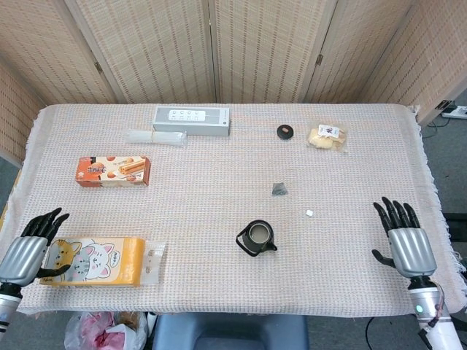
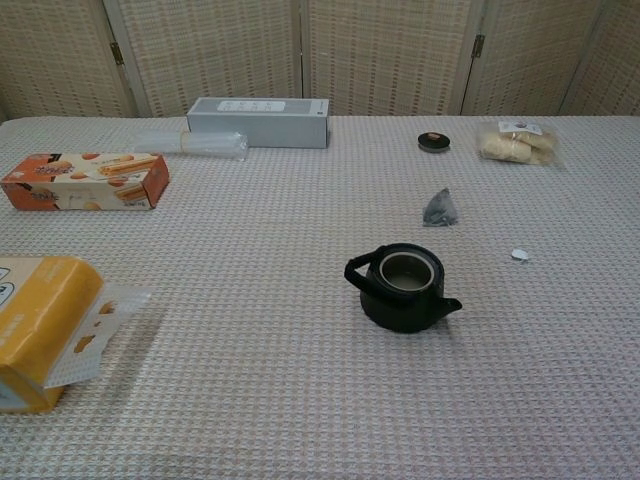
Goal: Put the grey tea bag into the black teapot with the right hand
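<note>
The grey tea bag (image 1: 279,189) (image 2: 440,207) lies on the cloth, a little beyond and right of the black teapot (image 1: 256,238) (image 2: 402,288). The teapot stands upright without a lid, its mouth uncovered. My right hand (image 1: 403,240) hovers at the table's right front edge, fingers spread and empty, well right of the teapot. At the left front edge my left hand (image 1: 29,246) is empty with fingers apart, beside the yellow box. Neither hand shows in the chest view.
A yellow cat-print box (image 1: 95,261) lies front left, an orange biscuit box (image 1: 113,170) behind it. At the back are a grey box (image 1: 191,119), a plastic sleeve (image 1: 157,136), a black lid (image 1: 284,131) and a snack bag (image 1: 327,137). A small white tag (image 1: 309,213) lies right of the teapot.
</note>
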Available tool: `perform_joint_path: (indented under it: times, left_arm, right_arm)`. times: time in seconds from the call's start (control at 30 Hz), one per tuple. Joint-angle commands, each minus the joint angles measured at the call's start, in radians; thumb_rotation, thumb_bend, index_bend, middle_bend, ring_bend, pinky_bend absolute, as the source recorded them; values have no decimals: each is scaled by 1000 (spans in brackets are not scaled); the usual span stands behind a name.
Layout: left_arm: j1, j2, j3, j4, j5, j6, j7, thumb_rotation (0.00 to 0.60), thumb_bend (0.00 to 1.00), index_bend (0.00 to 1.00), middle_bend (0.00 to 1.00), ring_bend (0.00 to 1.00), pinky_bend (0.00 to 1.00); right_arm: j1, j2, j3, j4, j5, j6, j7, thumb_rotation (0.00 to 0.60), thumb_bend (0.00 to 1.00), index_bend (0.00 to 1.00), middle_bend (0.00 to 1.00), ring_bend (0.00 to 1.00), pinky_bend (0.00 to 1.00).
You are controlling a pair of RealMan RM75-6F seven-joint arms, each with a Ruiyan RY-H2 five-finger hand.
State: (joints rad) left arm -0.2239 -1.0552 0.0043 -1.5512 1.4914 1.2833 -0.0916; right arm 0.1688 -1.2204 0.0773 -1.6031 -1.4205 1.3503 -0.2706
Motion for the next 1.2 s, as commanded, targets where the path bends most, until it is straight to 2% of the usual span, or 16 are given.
perform_joint_path:
  times: [0.03, 0.17, 0.23, 0.3, 0.37, 0.5, 0.8, 1.2]
  left_arm:
    - [3, 4, 2, 1, 1, 2, -14, 600, 139, 0, 0, 0, 93]
    - [5, 8, 1, 5, 7, 8, -31, 600, 139, 0, 0, 0, 93]
    - [4, 9, 1, 7, 8, 7, -36, 600, 139, 0, 0, 0, 93]
    - [2, 9, 1, 9, 7, 1, -40, 600, 138, 0, 0, 0, 93]
    - [-1, 9, 0, 11, 6, -2, -44, 600, 139, 0, 0, 0, 93]
    - [-6, 9, -2, 14, 6, -9, -47, 600, 139, 0, 0, 0, 93]
    - [-24, 3, -9, 22, -18, -50, -41, 600, 138, 0, 0, 0, 92]
    - [-36, 6, -14, 38, -34, -76, -79, 600, 139, 0, 0, 0, 92]
  right_arm:
    - [71, -124, 36, 136, 11, -56, -1, 600, 105, 4, 0, 0, 0]
    - [119, -196, 39, 227, -7, -101, 30, 600, 116, 58, 0, 0, 0]
    - [134, -224, 42, 254, -17, -104, 64, 600, 125, 144, 0, 0, 0]
    - [145, -242, 44, 274, -23, -110, 98, 600, 147, 312, 0, 0, 0]
    - [155, -253, 40, 289, -31, -119, 133, 600, 163, 421, 0, 0, 0]
    - [166, -263, 37, 314, -43, -121, 174, 600, 187, 545, 5, 0, 0]
    - [205, -286, 54, 381, 1, -184, 181, 600, 203, 552, 7, 0, 0]
    - [320, -370, 89, 520, 79, -368, 211, 600, 201, 552, 7, 0, 0]
